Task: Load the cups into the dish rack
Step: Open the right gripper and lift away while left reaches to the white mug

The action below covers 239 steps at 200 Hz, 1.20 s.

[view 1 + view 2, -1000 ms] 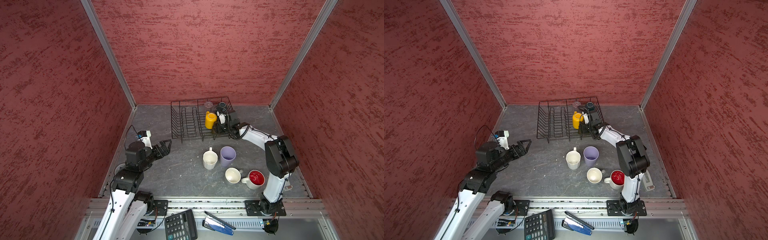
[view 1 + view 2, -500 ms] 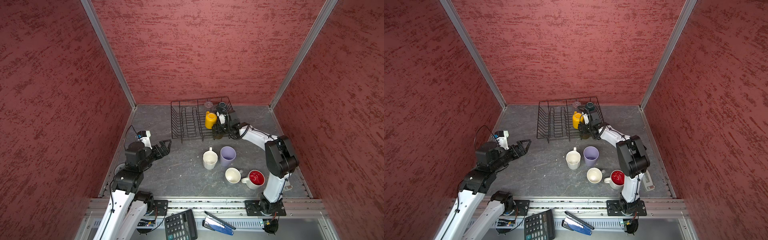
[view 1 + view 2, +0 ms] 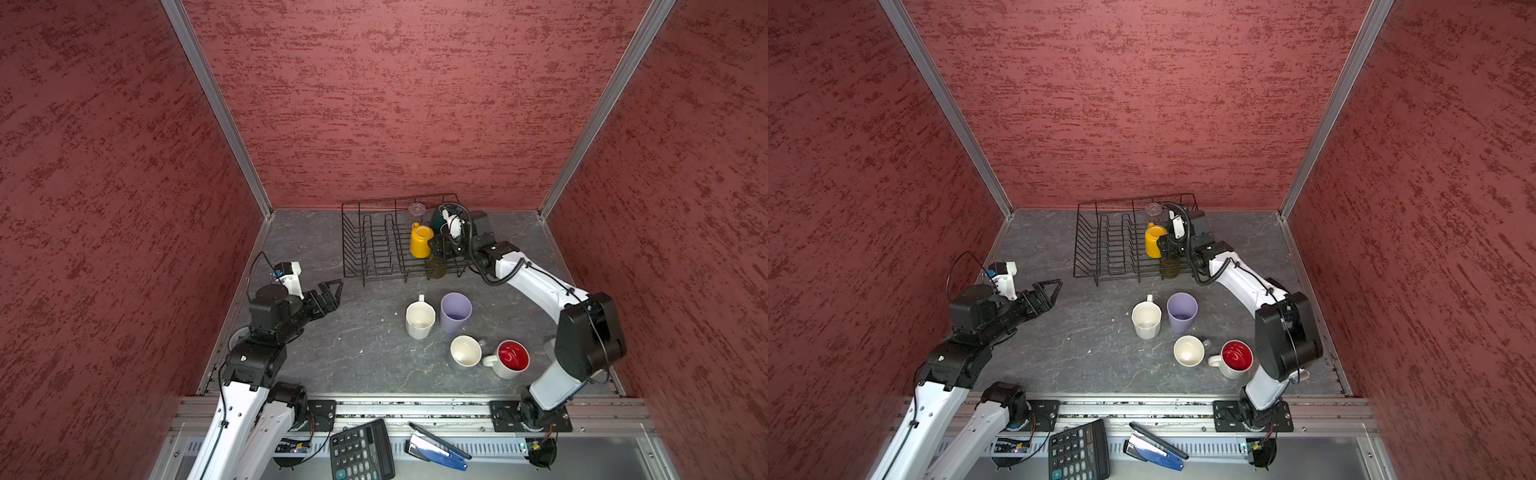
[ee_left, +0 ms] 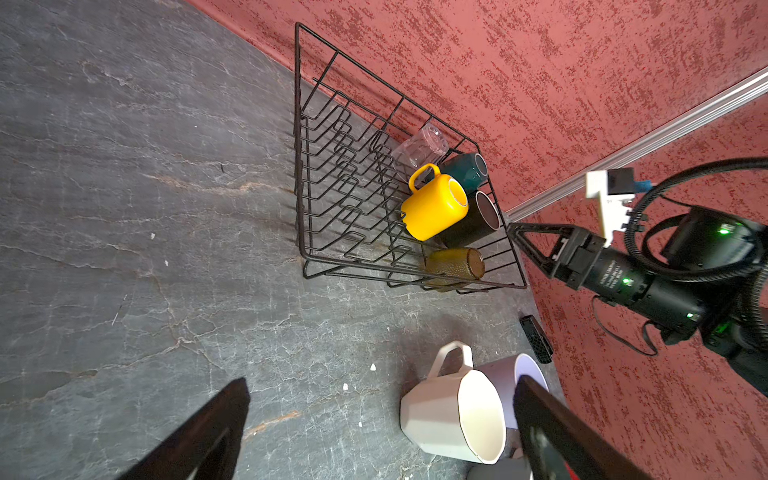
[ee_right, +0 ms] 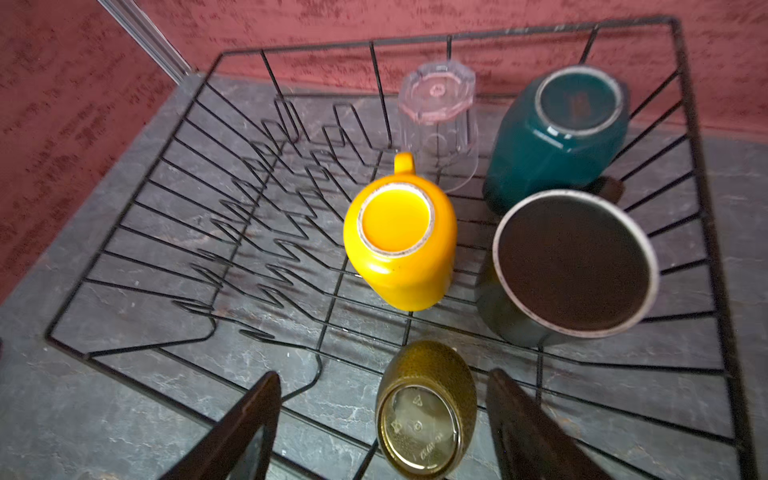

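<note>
Front ledge: dark calculator (image 3: pixel 361 451) and blue-and-black stapler (image 3: pixel 438 451), below the rail of the grey stone-look table (image 3: pixel 353 353).
Nearest mugs: white mug with red inside (image 3: pixel 509 358) and pale grey mug (image 3: pixel 465 351), upright, just beside each other on the table's right.
Next row: white faceted mug (image 3: pixel 419 320) and lavender plastic tumbler (image 3: pixel 455 311), upright, side by side, mid-table.
Left gripper (image 3: pixel 334 289): over the table's left side, jaws spread wide, holding nothing, well apart from every cup.
Black wire dish rack (image 4: pixel 296 124): against the back wall; five cups in its right half, plate slots on the left bare.
Near right corner of rack: olive-brown textured glass (image 5: pixel 424 411), base up.
Right gripper (image 5: pixel 382 374): above that glass, jaws spread to either side of it, a gap showing on both sides.
Middle of rack: black mug (image 5: pixel 573 266) and yellow mug (image 5: pixel 399 241), both base up.
Back of rack: teal mug (image 5: pixel 557 137) and clear faceted glass (image 5: pixel 436 116), both base up.
</note>
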Tool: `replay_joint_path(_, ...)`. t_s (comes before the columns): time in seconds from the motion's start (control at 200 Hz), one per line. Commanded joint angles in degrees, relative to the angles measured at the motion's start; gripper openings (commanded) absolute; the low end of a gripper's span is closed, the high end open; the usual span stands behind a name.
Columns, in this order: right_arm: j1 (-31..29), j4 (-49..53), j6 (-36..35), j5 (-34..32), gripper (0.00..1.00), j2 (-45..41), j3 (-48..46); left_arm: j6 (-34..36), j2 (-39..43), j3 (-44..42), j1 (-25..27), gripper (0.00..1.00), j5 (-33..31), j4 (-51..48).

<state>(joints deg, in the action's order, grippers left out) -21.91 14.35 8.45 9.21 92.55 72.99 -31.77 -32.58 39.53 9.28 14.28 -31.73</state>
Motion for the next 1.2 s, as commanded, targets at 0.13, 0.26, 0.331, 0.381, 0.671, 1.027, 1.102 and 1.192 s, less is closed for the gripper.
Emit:
replay_joint_path(0.13,0.03,1.17,3.58,-0.62,0.87,-12.36,-6.42,-1.07,-2.96,0.69,-0.03,0.91,4.53,-2.5)
replay_joint_path(0.26,0.08,-0.17,5.07,-1.07,0.94,-17.12,-10.03,-2.25,-4.03,1.47,4.49,0.84,3.39,-4.63)
replay_joint_path(0.331,0.16,-0.76,5.68,-1.56,0.97,-18.77,-11.3,-3.15,-3.8,1.49,10.07,0.81,-1.13,-5.41)
replay_joint_path(0.381,0.12,-0.94,5.95,-1.57,0.98,-19.37,-11.72,-3.45,-4.32,2.02,14.7,0.79,-5.02,-6.35)
replay_joint_path(0.671,0.12,-1.26,6.58,0.56,0.99,-20.15,-10.42,-5.67,-18.27,8.64,38.01,0.75,-21.74,-8.24)
replay_joint_path(1.027,0.2,-1.22,6.63,1.38,0.99,-22.37,-11.82,-5.98,-37.38,17.56,45.76,0.71,-23.39,-6.25)
replay_joint_path(1.102,0.25,-0.93,6.41,1.37,0.99,-22.8,-11.97,-5.67,-39.85,18.53,46.13,0.71,-22.99,-5.13)
replay_joint_path(1.192,0.22,-0.75,6.15,1.4,0.99,-23.59,-12.39,-5.34,-43.01,20.36,46.17,0.71,-23.42,-4.84)
